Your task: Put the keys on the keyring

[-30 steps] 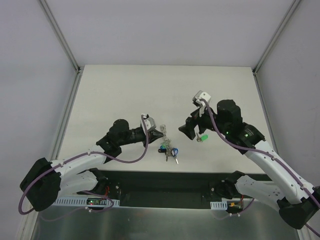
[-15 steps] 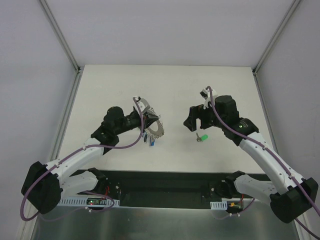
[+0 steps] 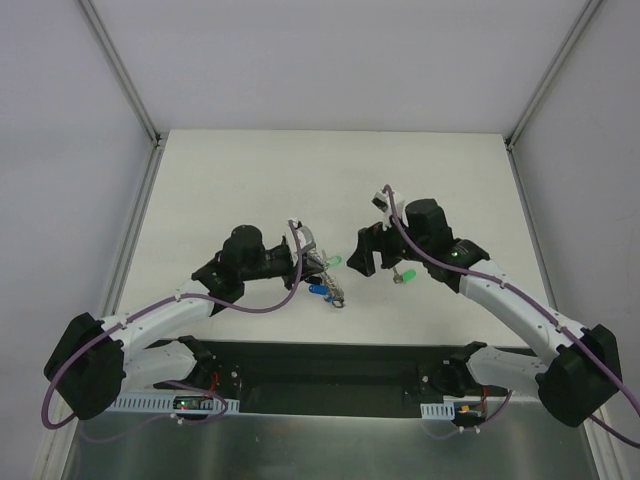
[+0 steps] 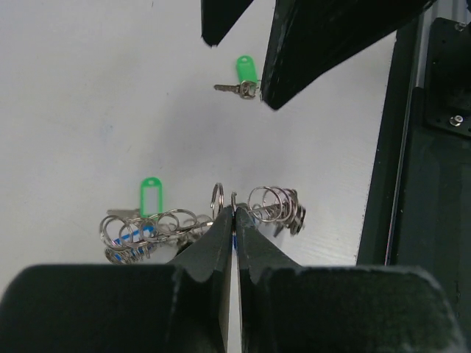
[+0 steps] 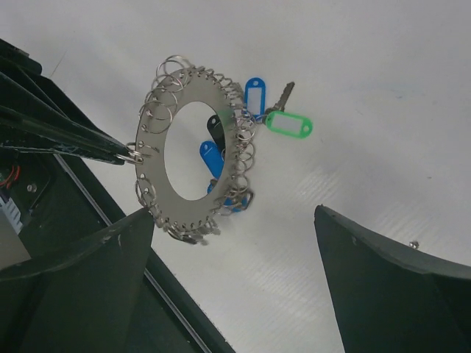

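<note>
My left gripper (image 3: 308,262) is shut on the rim of the keyring (image 3: 327,277) and holds it up on edge above the table. In the right wrist view the keyring (image 5: 188,213) is a flat grey ring fringed with small split rings. A green tag (image 5: 288,123) and blue tags (image 5: 255,92) hang from it. A loose key with a green head (image 3: 405,275) lies on the table, also in the left wrist view (image 4: 245,73). My right gripper (image 3: 362,262) is open and empty. It faces the keyring from the right, with the loose key behind it.
The white table (image 3: 240,190) ends at a black strip (image 3: 330,360) along its near edge, close under the keyring. Grey walls with metal rails stand at the left and right.
My left gripper has swung the keyring down and to the right, toward the right gripper. My right gripper has moved left, away from the loose green key. The key has not moved.
</note>
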Motion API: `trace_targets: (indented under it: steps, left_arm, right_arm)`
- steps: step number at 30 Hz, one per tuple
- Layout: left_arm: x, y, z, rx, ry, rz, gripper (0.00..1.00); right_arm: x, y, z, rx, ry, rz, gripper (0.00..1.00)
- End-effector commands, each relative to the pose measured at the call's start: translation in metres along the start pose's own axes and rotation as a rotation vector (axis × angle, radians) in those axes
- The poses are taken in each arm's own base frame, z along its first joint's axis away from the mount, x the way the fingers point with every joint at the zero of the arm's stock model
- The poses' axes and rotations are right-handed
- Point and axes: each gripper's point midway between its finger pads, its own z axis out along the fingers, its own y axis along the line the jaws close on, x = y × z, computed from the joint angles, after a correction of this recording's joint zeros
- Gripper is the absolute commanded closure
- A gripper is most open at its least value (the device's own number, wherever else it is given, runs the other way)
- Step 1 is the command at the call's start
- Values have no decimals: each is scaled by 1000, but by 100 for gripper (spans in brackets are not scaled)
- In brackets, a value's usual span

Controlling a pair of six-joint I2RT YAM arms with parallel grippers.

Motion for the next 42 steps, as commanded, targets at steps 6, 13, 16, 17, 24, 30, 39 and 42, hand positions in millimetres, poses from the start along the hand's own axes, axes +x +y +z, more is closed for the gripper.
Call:
trace_targets:
  steps: [6,13,16,17,24,30,39,42]
  left_arm:
    - [-32,-26,-2,147,-151,141,100]
    - [-33,-27,-2,158,-155,150,100]
    - [-33,-28,-3,160,-157,147,100]
    - [-34,-28,-3,161,-158,145,100]
    - [-32,-28,-2,160,-154,140,100]
    - [-31,-33,-1,198,-152,136,100]
    - [-27,-49,-3,295,-150,141,100]
    - [-26,-53,-2,325,-143,131,100]
  right_arm:
    - [-1,37,23,-182,-19,-123,7]
    - [7,36,31,-188,-4,-128,7]
    - [11,34,34,-186,8,-127,7]
    - [14,33,35,-186,16,-129,7]
    - [21,38,35,-223,33,-138,7]
    - [17,33,39,-201,26,-145,7]
    - [-16,30,51,-168,-45,-138,7]
    - [-34,27,56,-149,-86,-88,8]
